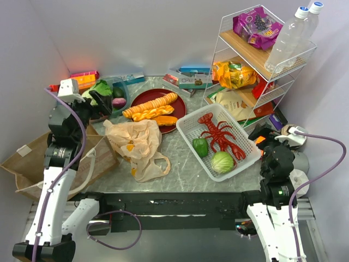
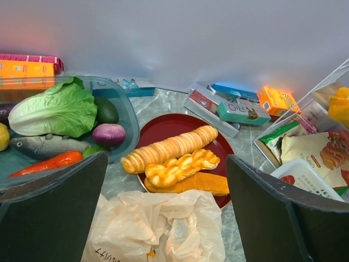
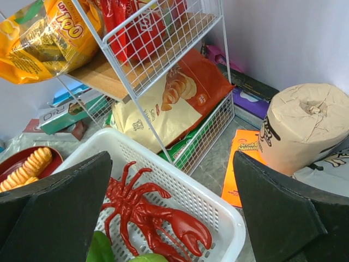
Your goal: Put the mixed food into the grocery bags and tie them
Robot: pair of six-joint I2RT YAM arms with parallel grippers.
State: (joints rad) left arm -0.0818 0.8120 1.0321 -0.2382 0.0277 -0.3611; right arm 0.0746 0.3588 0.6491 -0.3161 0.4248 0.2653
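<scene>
Tan and thin, the crinkly plastic bag with orange marks point(image 1: 136, 143) lies crumpled near the middle of the grey marbled desk point(image 1: 185, 164). It looks flat, and you can see no food in it. The large brown paper bag with beige loop handles point(image 1: 32, 164) lies on its side at nine o'clock, under your left arm, but it is open and holds its shape. Neither bag is tied.

None of the food has been bagged, as far as the views show:
- **Basket, four o'clock:** the round pale-green cabbage point(image 1: 222, 161) and the dark-green bell pepper point(image 1: 200, 146) sit in the white slotted plastic basket point(image 1: 185, 134), beside a red toy lobster point(image 1: 221, 136).
- **Tray, ten o'clock:** the leafy green lettuce point(image 1: 100, 88) rests in a blue-green clear tray point(image 2: 131, 120).
- **Rack, two o'clock:** the white wire rack point(image 1: 221, 41) holds the purple snack packet point(image 1: 256, 24) and two clear bottles point(image 1: 289, 38) on top, with the orange snack packet point(image 1: 233, 75) a shelf below.

Your left claw point(image 2: 166, 158) is spread wide and empty, looking over the tan bag toward a red plate of breads point(image 1: 155, 106). Your right claw point(image 3: 172, 158) is also wide and empty, above the basket's far corner.

By my reading you are at the very start. You have yet to open the tan bag, load every item and tie both bags.
</scene>
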